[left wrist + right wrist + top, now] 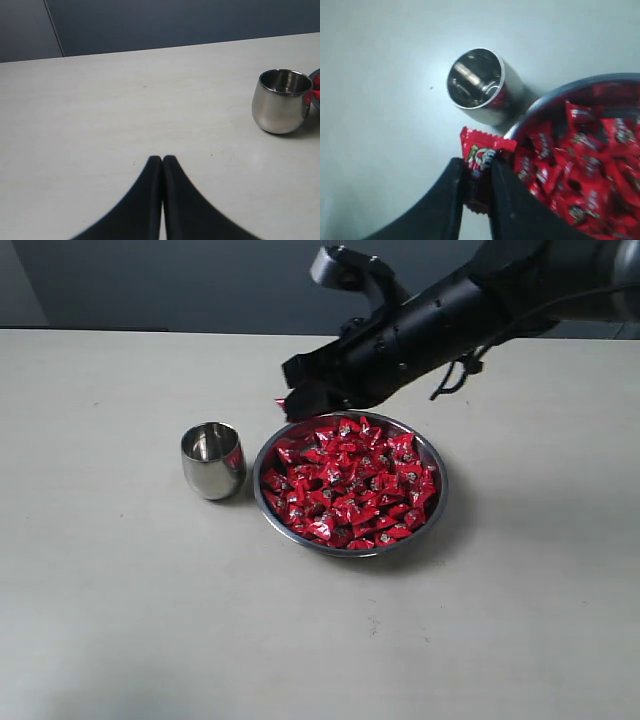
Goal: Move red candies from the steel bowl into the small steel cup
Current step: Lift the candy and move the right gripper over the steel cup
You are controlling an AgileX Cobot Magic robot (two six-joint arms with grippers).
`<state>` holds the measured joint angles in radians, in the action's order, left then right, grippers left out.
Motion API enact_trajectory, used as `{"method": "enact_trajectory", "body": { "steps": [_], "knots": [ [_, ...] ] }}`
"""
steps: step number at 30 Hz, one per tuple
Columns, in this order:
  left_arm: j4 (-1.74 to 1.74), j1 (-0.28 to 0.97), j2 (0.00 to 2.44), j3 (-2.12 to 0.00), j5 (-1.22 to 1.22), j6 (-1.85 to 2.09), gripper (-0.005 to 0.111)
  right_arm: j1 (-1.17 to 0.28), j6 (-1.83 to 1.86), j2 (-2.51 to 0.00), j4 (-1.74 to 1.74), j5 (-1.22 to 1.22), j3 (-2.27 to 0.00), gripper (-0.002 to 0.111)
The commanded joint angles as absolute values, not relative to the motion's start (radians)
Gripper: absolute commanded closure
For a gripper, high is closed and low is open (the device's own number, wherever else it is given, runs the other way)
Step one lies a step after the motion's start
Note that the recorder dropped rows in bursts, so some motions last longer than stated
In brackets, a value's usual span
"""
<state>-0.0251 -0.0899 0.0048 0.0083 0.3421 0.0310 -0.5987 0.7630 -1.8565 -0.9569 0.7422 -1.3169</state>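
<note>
Pale tabletop [120, 620] carries the steel bowl [349, 551] heaped with red candies [350, 485], the small steel cup [213, 460] just beside it. We see the right tool [477, 172] pinching one candy [479, 152] above the bowl's rim, ready to carry, we judge; the left tool [162, 160] sits closed, empty.

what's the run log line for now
right gripper: shut on red-wrapped candy | left gripper: shut | small rounded steel cup: empty | wide shallow steel bowl: full
</note>
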Motion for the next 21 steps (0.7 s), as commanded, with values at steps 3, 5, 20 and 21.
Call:
{"method": "enact_trajectory", "body": {
  "steps": [3, 5, 20, 21],
  "knots": [
    [-0.027, -0.087, 0.0, 0.0, 0.336, 0.029, 0.106, -0.705, 0.778, -2.014, -0.933, 0.725, -1.518, 0.108],
    [-0.027, -0.087, 0.0, 0.0, 0.336, 0.029, 0.106, -0.729, 0.755, -2.077, -0.874, 0.729, -1.586, 0.108],
    [-0.027, -0.087, 0.0, 0.0, 0.336, 0.029, 0.106, -0.79, 0.364, -2.33, -0.396, 0.793, -1.975, 0.108],
    [-0.027, -0.087, 0.0, 0.0, 0.336, 0.029, 0.106, -0.79, 0.364, -2.332, -0.403, 0.801, -1.982, 0.107]
  ]
}}
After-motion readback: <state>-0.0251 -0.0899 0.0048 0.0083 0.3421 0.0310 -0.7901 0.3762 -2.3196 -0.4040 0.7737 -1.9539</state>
